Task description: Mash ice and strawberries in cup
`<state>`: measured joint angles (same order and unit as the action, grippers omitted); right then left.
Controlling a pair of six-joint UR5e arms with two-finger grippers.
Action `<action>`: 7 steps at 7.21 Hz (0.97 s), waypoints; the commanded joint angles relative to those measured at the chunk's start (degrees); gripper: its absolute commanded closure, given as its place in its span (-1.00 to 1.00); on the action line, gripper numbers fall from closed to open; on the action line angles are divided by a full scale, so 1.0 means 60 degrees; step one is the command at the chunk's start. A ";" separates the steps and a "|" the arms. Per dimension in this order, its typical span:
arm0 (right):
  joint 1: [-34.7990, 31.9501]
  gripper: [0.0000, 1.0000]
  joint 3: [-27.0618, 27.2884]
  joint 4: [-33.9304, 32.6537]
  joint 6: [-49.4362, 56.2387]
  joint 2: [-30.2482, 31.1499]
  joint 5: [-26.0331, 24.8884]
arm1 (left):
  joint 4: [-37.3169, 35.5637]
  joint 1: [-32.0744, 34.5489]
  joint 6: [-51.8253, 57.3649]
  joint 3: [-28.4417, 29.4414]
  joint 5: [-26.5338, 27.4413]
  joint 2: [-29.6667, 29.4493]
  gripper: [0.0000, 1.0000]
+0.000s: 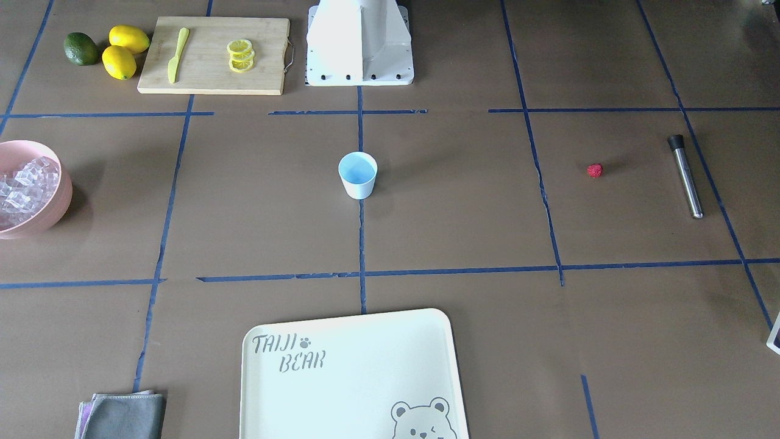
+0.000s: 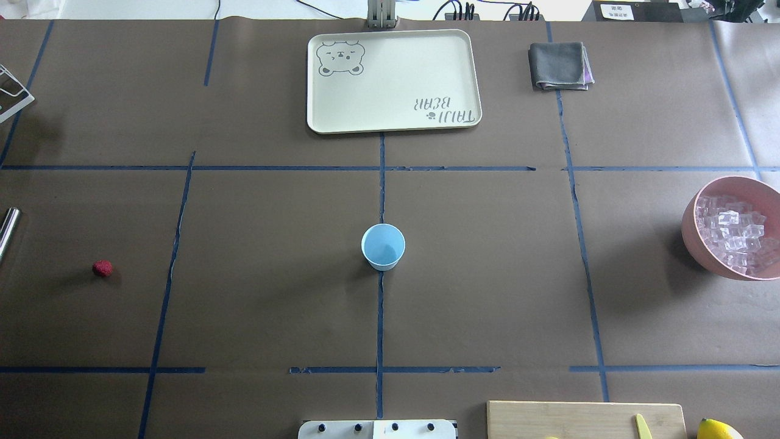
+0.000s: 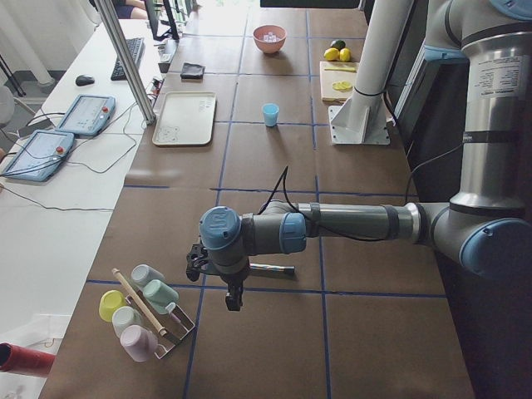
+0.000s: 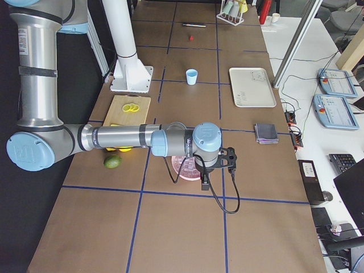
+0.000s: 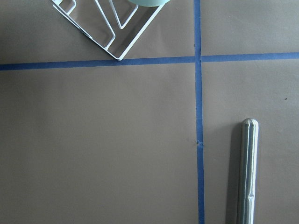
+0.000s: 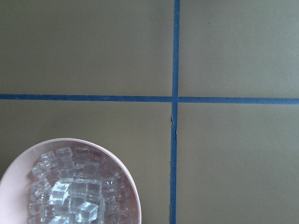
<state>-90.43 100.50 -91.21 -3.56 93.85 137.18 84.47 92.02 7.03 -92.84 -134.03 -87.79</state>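
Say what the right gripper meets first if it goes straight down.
Likely the pink bowl or the ice in it; depth is unclear, so the right gripper could instead reach bare table beside it.

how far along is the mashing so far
Nothing done yet: the cup is empty, the ice sits in the bowl, the strawberry lies on the table. In hand: nothing visibly; the left hand hangs by the muddler, the right hand over the bowl. Left: fill the cup, then mash.

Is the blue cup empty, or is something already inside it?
Empty. The overhead view looks into the cup and shows only its bare blue inside; the ice sits in the pink bowl.
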 commanded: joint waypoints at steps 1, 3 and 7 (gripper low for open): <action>0.1063 -0.98 0.1438 0.0026 -0.1802 0.0674 -0.0523 | 0.0000 0.0000 0.0000 -0.0010 0.0000 0.0013 -1.00; 0.2044 -0.99 0.1663 0.2151 -0.3716 0.1392 -0.1005 | 0.0000 0.0000 0.0014 -0.0010 0.0000 -0.0002 -1.00; 0.3968 -0.99 0.1576 0.4076 -0.6029 0.1874 -0.1550 | 0.0261 0.0000 -0.0015 0.0004 0.0000 0.0042 -1.00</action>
<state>-68.17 110.29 -71.96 -38.70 102.81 128.62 84.97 92.02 7.01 -92.94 -134.03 -87.70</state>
